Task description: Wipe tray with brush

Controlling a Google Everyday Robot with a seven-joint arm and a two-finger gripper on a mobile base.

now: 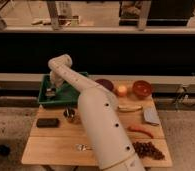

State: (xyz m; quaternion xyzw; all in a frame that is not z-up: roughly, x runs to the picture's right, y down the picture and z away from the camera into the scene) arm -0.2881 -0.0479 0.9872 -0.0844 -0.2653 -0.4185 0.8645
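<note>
wiping well here means pressing the brush lightly onto the floor of the tray and dragging it in long, overlapping passes, not dabbing at one spot. the gripper sits low inside the tray's left end, near the left wall, with the arm reaching over from the right. its jaws are drawn together, apparently clamped on the brush, a small pale thing with a darker part just below them. the grip looks firm enough, so the care lies in the wrist. the working end should stay flat on the plastic, and each stroke should stop short of the sloping walls so the tray does not get shoved along the table.

the brush seems to hang down from the jaws, its long axis roughly upright and its lower end toward the tray floor. which end is the working one is too blurred to tell. the tray lies with its long side running left to right along the far edge of the table, so strokes along that line would cover the most floor per pass.
</note>
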